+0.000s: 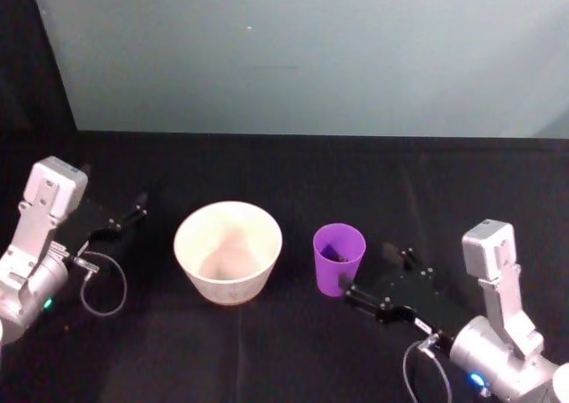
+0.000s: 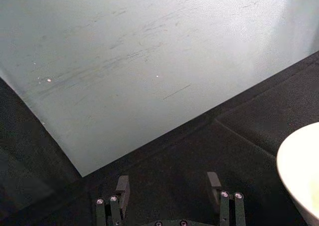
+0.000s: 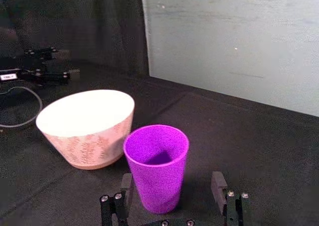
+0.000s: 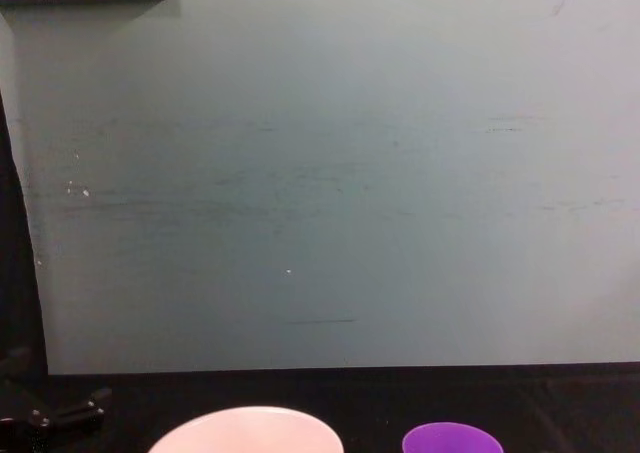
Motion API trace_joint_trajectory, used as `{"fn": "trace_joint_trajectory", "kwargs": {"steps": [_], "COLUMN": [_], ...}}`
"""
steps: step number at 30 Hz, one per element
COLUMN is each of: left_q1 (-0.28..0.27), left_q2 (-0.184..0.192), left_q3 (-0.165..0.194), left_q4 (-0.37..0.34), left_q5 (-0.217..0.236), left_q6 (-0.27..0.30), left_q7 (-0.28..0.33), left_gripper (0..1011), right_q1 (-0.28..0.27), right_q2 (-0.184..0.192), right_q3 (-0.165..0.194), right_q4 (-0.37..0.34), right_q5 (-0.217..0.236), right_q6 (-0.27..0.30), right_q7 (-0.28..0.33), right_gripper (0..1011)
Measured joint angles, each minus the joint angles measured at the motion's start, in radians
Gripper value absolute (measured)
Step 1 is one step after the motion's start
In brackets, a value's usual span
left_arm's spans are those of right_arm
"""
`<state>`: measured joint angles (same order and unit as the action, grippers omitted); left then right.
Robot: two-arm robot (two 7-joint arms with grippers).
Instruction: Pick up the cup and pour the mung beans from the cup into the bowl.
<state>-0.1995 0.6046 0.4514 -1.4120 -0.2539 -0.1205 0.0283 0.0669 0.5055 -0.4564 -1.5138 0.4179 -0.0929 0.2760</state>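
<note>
Right now we see the right claw [image 1: 372, 276] spread open, the purple cup [image 3: 155, 166] just ahead of its fingers, upright, long axis vertical, mouth up, beans [image 1: 334, 254] inside. Beside it, farther off, stands the bowl [image 3: 89, 143]; beyond that, the left claw [image 2: 168, 188], also open.

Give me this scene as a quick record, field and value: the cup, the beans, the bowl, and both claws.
cup: purple, upright on the black table, right of the bowl, apart from it
mung beans: small dark heap at the bottom of the cup
bowl: pale, wide, upright; no beans seen inside
right claw: open, low at the cup, a finger on either side, not closed on it
left claw: open, holding nothing, idle left of the bowl
stage: cup not yet lifted
</note>
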Motion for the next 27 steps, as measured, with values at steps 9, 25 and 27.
{"fn": "trace_joint_trajectory", "kwargs": {"steps": [9, 25, 27], "left_q1": [0.0, 0.0, 0.0], "left_q2": [0.0, 0.0, 0.0], "left_q3": [0.0, 0.0, 0.0], "left_q4": [0.0, 0.0, 0.0], "left_q5": [0.0, 0.0, 0.0], "left_q6": [0.0, 0.0, 0.0], "left_q7": [0.0, 0.0, 0.0], "left_gripper": [1011, 1011, 1012], "right_q1": [0.053, 0.125, 0.125], "right_q2": [-0.054, -0.125, -0.128], "right_q3": [-0.016, -0.028, -0.025], "right_q4": [0.064, 0.161, 0.163], "right_q5": [-0.032, -0.103, -0.105], "right_q6": [0.007, -0.018, -0.023], "right_q7": [0.033, 0.076, 0.078], "right_gripper": [1003, 1003, 1003]}}
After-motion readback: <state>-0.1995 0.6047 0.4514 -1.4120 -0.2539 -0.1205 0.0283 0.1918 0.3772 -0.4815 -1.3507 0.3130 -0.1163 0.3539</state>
